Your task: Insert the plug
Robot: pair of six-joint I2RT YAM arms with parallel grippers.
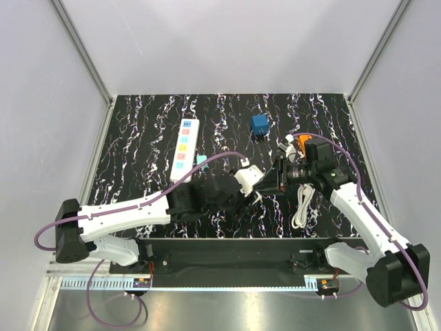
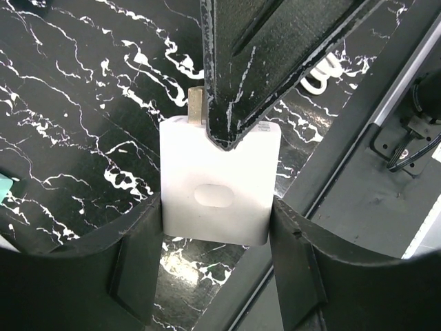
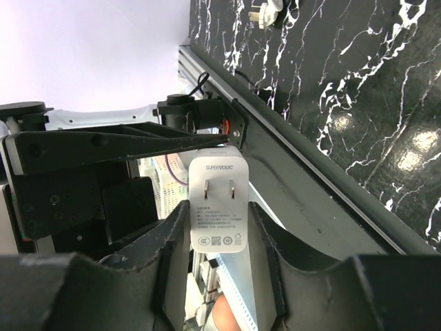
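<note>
The white rectangular plastic charger plug [image 3: 218, 231], lettered SUPERVOOC above its two flat prongs and with small print below too fine to read, is held near the table's centre. The left gripper [image 2: 217, 205] pinches its narrow sides, and the right gripper [image 3: 218, 207] is still part open around its broad faces. The long white power strip [image 1: 183, 148] lies at ten o'clock from it.

White plug [image 2: 217, 186], blue cube [image 1: 260, 124], black table [image 1: 138, 138] veined with white.
</note>
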